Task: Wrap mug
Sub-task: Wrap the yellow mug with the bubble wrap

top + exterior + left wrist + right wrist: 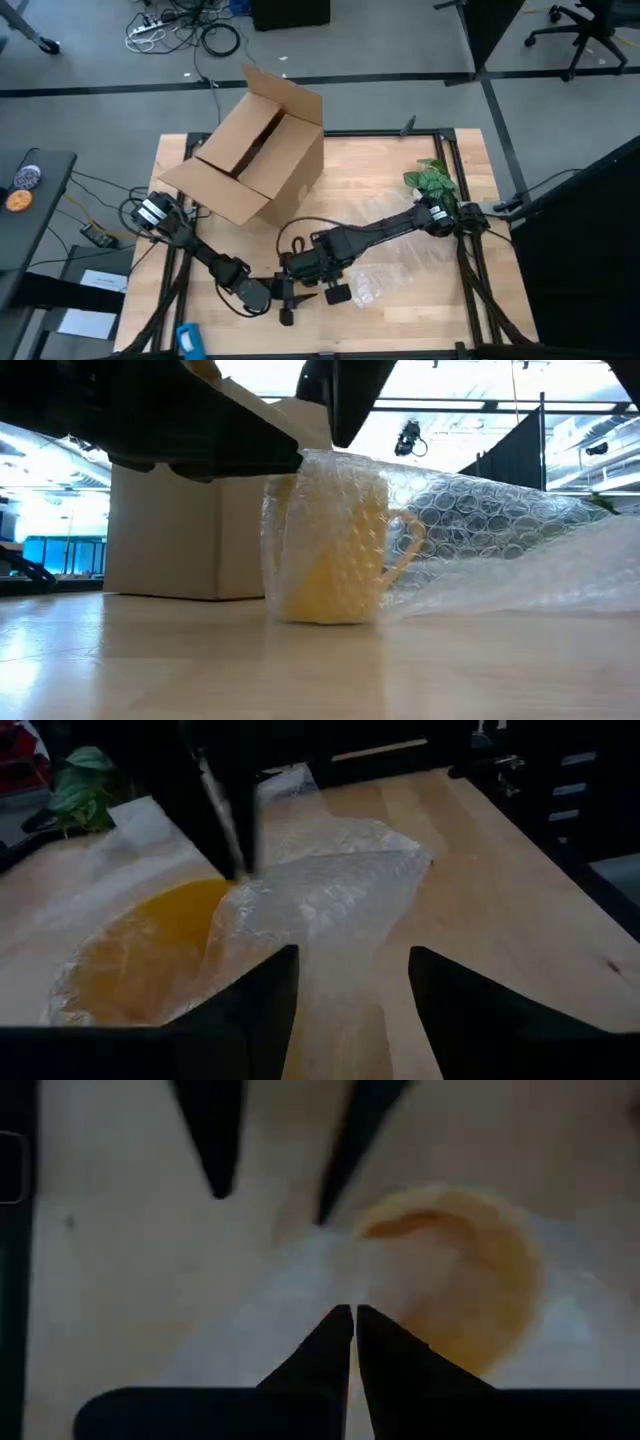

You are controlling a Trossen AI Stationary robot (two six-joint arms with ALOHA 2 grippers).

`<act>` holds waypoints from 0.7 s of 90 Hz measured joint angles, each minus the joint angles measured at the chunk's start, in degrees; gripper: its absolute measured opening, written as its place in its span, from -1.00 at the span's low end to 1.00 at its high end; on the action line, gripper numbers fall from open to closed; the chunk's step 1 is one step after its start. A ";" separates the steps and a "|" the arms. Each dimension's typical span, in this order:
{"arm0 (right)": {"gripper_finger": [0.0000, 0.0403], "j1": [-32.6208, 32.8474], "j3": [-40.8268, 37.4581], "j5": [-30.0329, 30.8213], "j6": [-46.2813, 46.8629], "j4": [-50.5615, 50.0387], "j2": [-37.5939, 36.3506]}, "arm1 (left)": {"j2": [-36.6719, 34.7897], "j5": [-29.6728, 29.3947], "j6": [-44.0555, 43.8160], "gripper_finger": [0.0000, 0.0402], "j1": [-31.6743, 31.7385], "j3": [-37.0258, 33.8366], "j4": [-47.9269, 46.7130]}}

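Observation:
The yellow-orange mug (pixel 330 560) stands upright on the table near its front edge, under a clear bubble-wrap sheet (pixel 500 530) that covers its side and trails off along the table. The mug's loop handle (pixel 405 545) shows through the wrap. My right gripper (pixel 353 1320) is shut at the wrap just above the mug (pixel 460 1270). My left gripper (pixel 350 990) stands open close beside the mug (pixel 150 955), with a stretch of wrap (pixel 330 890) lying between its fingers; I cannot tell whether it touches the wrap. My right gripper pinches the bubble wrap between its two fingertips, at a spot by the mug's top (pixel 240 885). The fingers (pixel 225 820) come down steeply from above. One layer or several, I cannot tell. The wrap drapes over the mug and its far part lies on the table.
An open cardboard box (pixel 255 150) stands at the table's far left, behind the mug (pixel 170 530). A green plant (pixel 432 180) sits by the right arm's base. Bare wood lies to the right of the wrap (pixel 520 890).

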 joint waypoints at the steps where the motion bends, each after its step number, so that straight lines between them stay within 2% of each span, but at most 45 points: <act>1: -1.00 -0.01 -0.24 0.03 -0.11 0.18 0.19 | 0.00 0.00 0.00 -0.12 -0.04 0.00 0.00; 23: -1.00 -1.99 -5.29 0.18 -3.56 6.85 2.73 | -2.63 -0.03 0.70 -0.12 -1.79 -0.04 -1.07; 34: -1.00 -2.85 -7.68 0.02 -4.74 9.71 2.72 | -8.03 0.08 0.54 -0.12 -4.01 -0.02 -8.57; 43: -1.00 -3.16 -7.91 0.01 -6.25 12.21 2.86 | -12.37 0.97 -3.88 -0.12 -4.83 -0.01 -16.63; 63: -1.00 -3.48 -8.07 0.21 -8.09 14.30 2.46 | -13.11 0.38 -6.92 -0.12 -4.96 -0.04 -21.04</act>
